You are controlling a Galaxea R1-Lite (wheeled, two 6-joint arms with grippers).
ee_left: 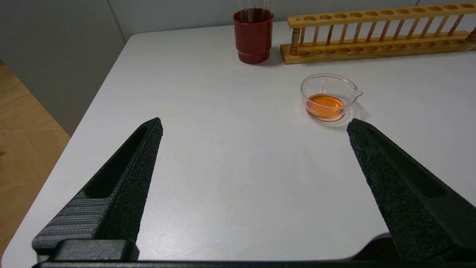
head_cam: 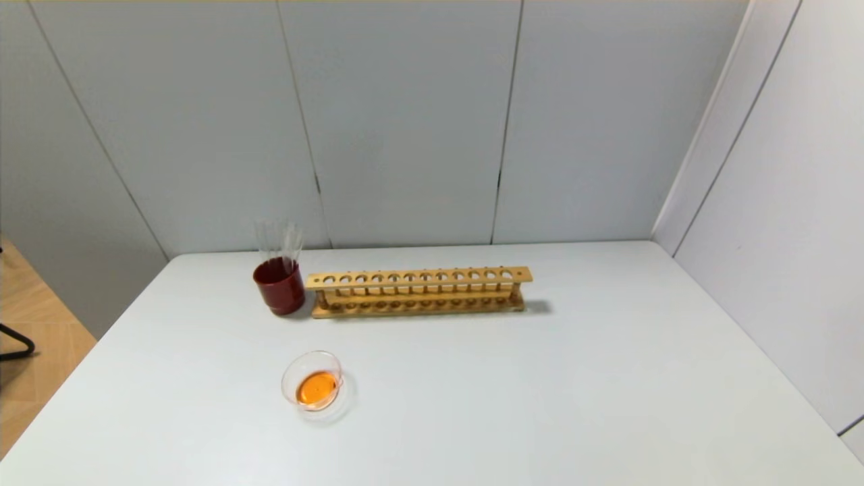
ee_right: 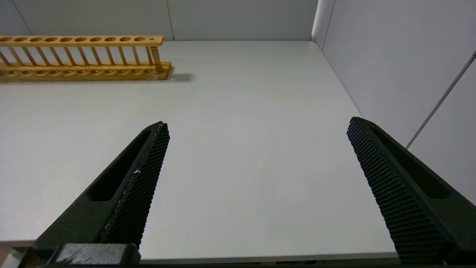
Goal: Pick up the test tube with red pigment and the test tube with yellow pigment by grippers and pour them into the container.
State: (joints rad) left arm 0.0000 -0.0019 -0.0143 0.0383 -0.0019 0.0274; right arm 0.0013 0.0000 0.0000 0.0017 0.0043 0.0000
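Observation:
The container (head_cam: 289,379) is a small clear glass dish with orange liquid in it, standing on the white table at front left; it also shows in the left wrist view (ee_left: 309,89). No tube with red or yellow liquid shows. Clear tubes (head_cam: 278,237) stand in a dark red cup (head_cam: 279,289), their lower ends hidden. My left gripper (ee_left: 254,123) is open and empty, well above the table's near left edge, short of the dish. My right gripper (ee_right: 258,123) is open and empty over the near right edge. Neither gripper shows in the head view.
An empty wooden tube rack (head_cam: 418,291) stands at the back, right beside the dark red cup (ee_left: 253,35); it also shows in the wrist views (ee_left: 372,33) (ee_right: 81,56). Grey walls close the back and right sides. The table (head_cam: 540,391) is bare on the right.

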